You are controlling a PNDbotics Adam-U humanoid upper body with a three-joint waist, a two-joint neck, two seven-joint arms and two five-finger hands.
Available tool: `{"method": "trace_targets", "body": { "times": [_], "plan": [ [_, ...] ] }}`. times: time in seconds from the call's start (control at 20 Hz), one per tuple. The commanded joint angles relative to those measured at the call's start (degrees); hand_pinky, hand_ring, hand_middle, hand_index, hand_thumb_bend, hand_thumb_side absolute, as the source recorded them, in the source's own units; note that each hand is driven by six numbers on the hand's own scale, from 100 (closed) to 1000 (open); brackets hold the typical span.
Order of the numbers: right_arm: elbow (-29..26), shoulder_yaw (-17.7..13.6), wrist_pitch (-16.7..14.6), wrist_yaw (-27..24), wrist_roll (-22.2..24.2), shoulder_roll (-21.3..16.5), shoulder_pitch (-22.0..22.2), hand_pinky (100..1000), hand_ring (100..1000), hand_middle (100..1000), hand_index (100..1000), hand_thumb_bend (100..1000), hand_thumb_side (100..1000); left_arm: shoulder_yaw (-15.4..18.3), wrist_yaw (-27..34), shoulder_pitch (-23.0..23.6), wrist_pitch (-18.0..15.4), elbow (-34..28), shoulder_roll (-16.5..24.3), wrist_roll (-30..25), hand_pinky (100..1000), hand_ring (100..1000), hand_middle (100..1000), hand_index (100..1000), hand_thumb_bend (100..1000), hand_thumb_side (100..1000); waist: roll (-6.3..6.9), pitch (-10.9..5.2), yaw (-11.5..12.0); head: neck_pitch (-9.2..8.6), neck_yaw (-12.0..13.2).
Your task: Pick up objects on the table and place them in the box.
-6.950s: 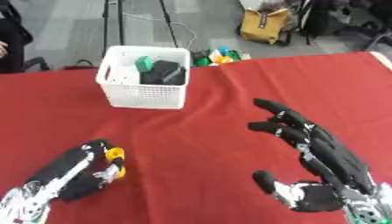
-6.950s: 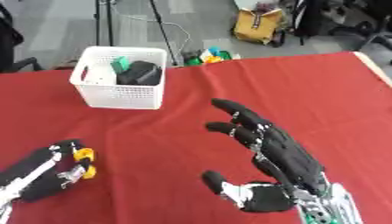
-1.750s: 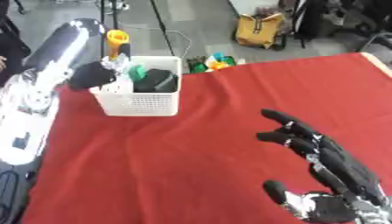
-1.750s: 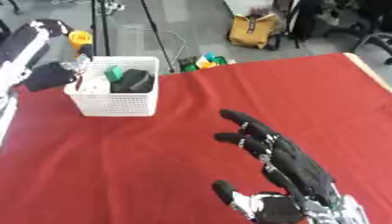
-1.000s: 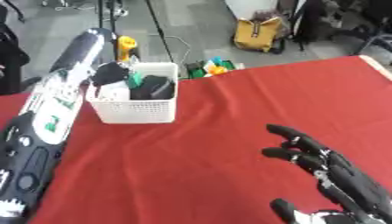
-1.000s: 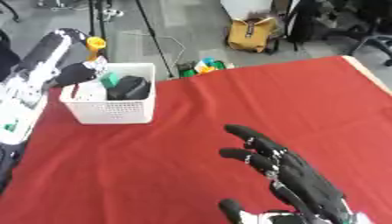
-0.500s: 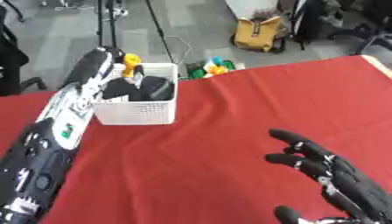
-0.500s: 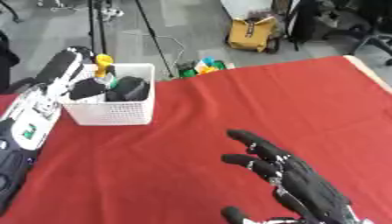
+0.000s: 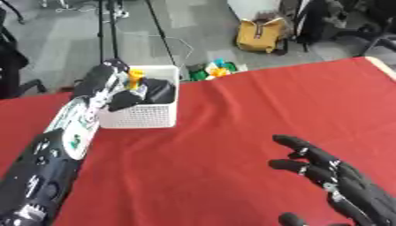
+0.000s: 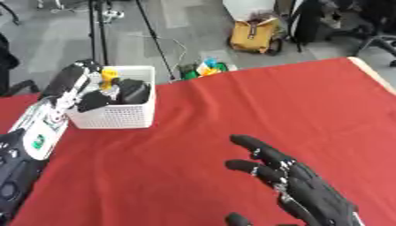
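While the left arm stretches up along the left side of the red table, the left hand is right over the white box, and its fingers are lost against the dark contents, so whether they grip or hang loose can't be told. One orange-yellow object is between that hand's fingertips, over the box; touching or apart, can't tell. One box only, a slotted basket, and inside it a black lump fills most of the space. The right hand sits low at the right, fingers spread and straight, holding nothing. Off the table's far edge: one yellow bag on the grey floor, a small heap of bright toys, and thin black stand legs behind the box
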Motion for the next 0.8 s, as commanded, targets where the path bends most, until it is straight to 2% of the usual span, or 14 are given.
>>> {"method": "trace_targets", "body": {
  "times": [0.05, 0.15, 0.3, 0.8],
  "plan": [
    [-1.4, 0.1, -0.1, -0.2, 0.2, 0.2, -0.5, 780, 1000, 1000, 884, 399, 1000, 0.0, -1.1, -1.6, -0.2, -0.6, 1.0, -0.1, 924, 893, 804, 997, 100, 630, -0.35, -1.02, 0.0, -0.63, 0.2],
    [-1.4, 0.1, -0.3, -0.3, 0.3, 0.3, -0.5, 779, 1000, 1000, 884, 399, 1000, -0.1, -2.5, -1.8, -0.1, -0.4, 1.0, 0.4, 925, 888, 789, 993, 100, 615, -0.36, -0.88, -0.1, -0.84, 0.3],
    [-1.4, 0.2, -0.4, -0.3, 0.5, 0.4, -0.6, 780, 1000, 1000, 883, 398, 1000, 0.1, -4.0, -2.1, 0.0, 0.4, 0.8, 1.5, 926, 889, 803, 1000, 100, 626, -0.34, -0.67, -0.3, -1.23, 0.4],
    [-1.4, 0.5, -1.1, -0.5, 1.2, 0.9, -1.0, 779, 1000, 1000, 882, 397, 1000, 0.8, -10.4, -3.3, 0.9, 4.7, 1.0, 4.5, 945, 894, 827, 1000, 100, 580, -0.32, 0.31, -1.4, -3.12, 1.5]
  ]
}}
